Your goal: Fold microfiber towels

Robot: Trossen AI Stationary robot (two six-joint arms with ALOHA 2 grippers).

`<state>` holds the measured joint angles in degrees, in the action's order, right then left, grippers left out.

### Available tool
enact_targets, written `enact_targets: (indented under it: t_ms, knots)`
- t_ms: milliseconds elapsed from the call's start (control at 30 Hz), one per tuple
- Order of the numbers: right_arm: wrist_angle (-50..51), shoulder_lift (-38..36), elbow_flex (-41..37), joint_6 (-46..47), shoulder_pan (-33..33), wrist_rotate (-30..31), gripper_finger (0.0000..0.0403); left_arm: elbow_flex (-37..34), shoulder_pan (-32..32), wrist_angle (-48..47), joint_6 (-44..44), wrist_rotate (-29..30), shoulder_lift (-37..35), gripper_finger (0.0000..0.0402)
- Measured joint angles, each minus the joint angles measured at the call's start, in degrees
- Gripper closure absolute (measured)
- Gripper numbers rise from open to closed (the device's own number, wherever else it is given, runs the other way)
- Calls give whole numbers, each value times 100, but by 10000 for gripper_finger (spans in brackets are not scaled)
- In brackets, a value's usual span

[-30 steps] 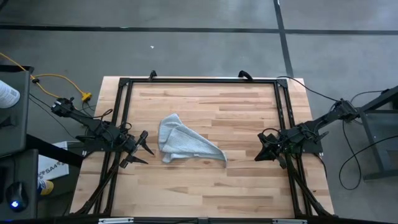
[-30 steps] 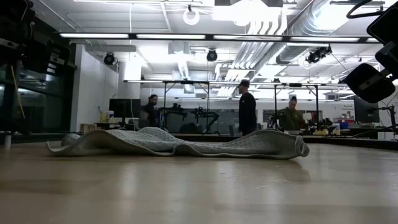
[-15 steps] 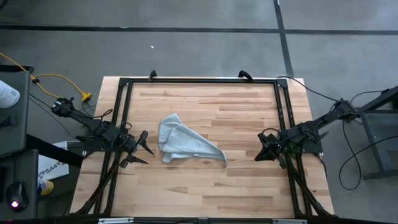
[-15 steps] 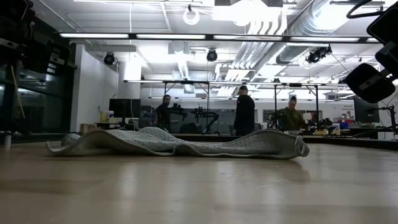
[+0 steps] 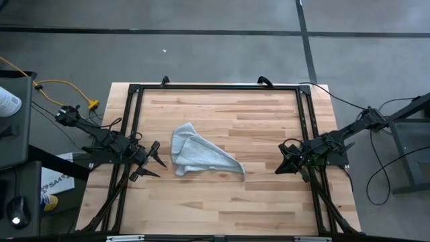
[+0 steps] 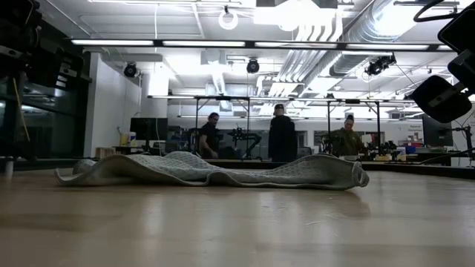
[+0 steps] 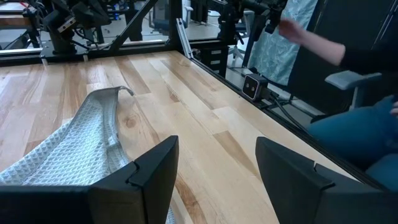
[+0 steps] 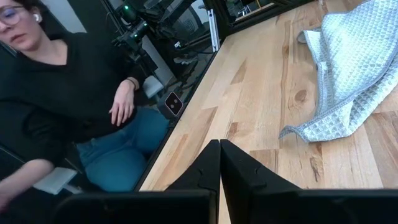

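Right now the towel lies in a loose, crumpled heap near the middle of the wooden table, between the two arms. It is not folded yet. It looks soft and light, with little bumps all over it, so it will probably flop and sag when lifted and will not keep its shape. It should not break or slip much. One pointed corner reaches out toward the right gripper, and a bunched end sits near the left gripper. I think the best place to pinch is a corner or a thin edge, down close to the wood. The left gripper waits just beside the towel with its fingers partly open, holding nothing. The right gripper waits farther off with its fingers pressed together, also holding nothing
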<state>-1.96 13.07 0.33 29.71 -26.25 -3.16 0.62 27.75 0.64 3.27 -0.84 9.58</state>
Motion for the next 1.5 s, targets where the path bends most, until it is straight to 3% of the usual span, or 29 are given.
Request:
enact_targets:
  t_ms: [933,1100,1333,1500]
  knots:
    - [-15,-1,1,-2,-1,30,401,0,0,2,2,1,0,187]
    - [-36,0,0,-2,0,523,401,0,2,1,0,0,0,187]
    - [-167,1,-1,-17,1,1661,401,0,2,2,0,0,0,187]
    - [-621,-1,-1,-430,1,2207,401,0,2,1,0,0,0,187]
